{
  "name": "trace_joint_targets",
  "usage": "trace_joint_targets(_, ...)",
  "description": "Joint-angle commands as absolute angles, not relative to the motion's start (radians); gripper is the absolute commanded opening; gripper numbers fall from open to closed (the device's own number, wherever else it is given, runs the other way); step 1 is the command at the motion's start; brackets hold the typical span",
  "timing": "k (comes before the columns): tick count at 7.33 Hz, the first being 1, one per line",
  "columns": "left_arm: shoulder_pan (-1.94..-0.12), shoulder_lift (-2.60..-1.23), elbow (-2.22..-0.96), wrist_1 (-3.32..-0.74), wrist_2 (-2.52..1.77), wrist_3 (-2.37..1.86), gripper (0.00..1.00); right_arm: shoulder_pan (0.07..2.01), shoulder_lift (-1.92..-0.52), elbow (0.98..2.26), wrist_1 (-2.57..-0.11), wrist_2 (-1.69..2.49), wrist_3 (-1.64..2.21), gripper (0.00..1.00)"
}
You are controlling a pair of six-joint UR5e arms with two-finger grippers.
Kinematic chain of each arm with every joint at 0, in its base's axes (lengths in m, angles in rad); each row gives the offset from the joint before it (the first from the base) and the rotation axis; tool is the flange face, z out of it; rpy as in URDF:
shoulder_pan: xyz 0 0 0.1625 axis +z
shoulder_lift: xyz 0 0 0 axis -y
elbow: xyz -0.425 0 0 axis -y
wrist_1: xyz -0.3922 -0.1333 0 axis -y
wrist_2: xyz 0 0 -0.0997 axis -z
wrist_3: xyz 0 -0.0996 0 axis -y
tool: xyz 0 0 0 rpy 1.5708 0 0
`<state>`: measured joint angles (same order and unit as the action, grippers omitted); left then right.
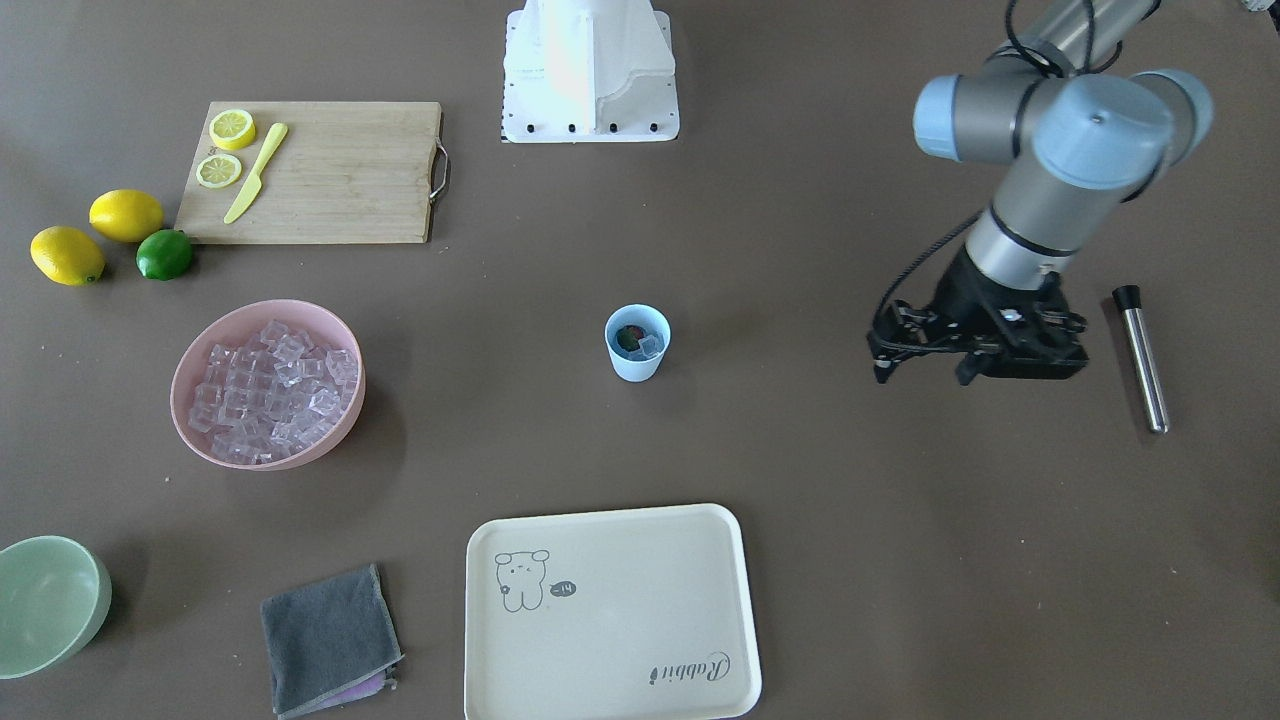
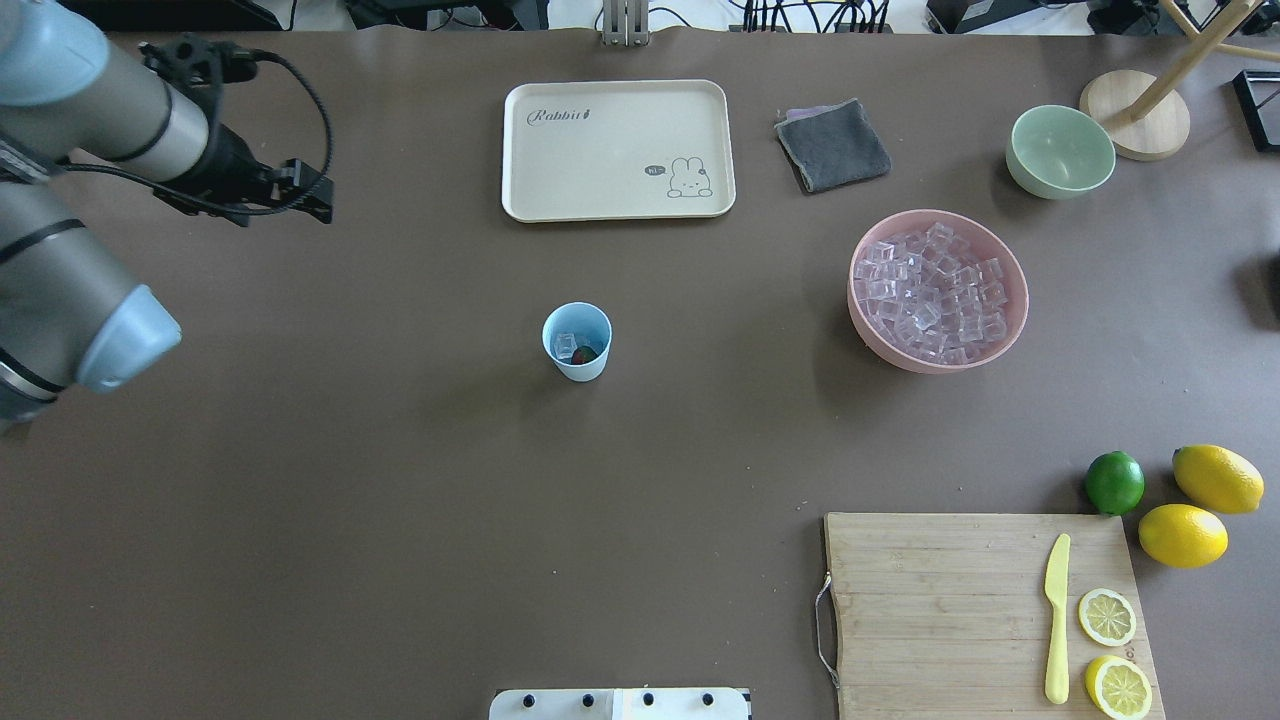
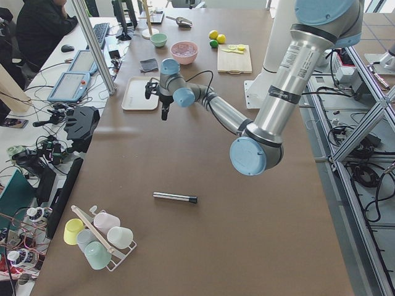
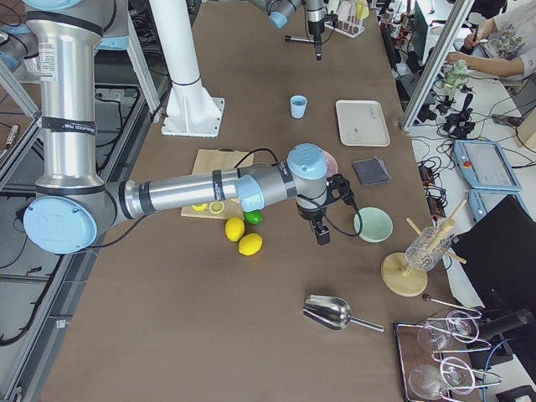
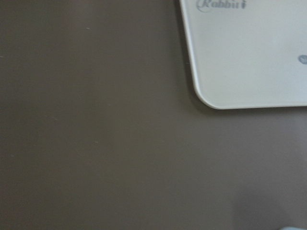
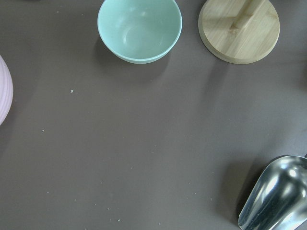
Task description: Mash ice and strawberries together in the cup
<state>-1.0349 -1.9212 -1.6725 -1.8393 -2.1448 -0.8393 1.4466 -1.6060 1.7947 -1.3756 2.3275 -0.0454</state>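
Left arm (image 1: 1060,140) is bent at the elbow, forearm angled down; left gripper (image 1: 925,372) hangs pointing downward, fingers (image 1: 884,372) spread wide and empty; right arm (image 4: 184,194) stretches out level, wrist turned down; right gripper (image 4: 321,230) points downward, whether parted or closed unclear.
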Motion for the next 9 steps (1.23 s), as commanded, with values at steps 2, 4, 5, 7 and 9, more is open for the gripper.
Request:
trace_joint_targets(2,-1.36,-1.886,-1.259,-1.848,-2.287,-0.353,0.99,1.447,-1.608,1.796,-1.336,2.327,-0.045,0.98)
trace_joint_targets(4,-1.356,-1.873,-1.235,-1.856,-2.289,-0.353,0.99,1.447,-1.612,1.813,-1.324,2.338,-0.041,0.98)
trace_joint_targets(5,-1.312,-1.861,-1.224,-1.908,-2.286,-0.354,0.99,1.445,-1.609,1.815,-1.322,2.338,-0.031,0.98)
trace_joint_targets(7,-1.224,-1.809,-1.189,-2.058,-2.275,-0.411,0.99,1.447,-1.606,1.818,-1.318,2.344,-0.034,0.98)
trace_joint_targets(9,-1.2,-1.796,-1.181,-2.103,-2.273,-0.449,0.99,1.445,-1.606,1.834,-1.316,2.348,-0.029,0.98)
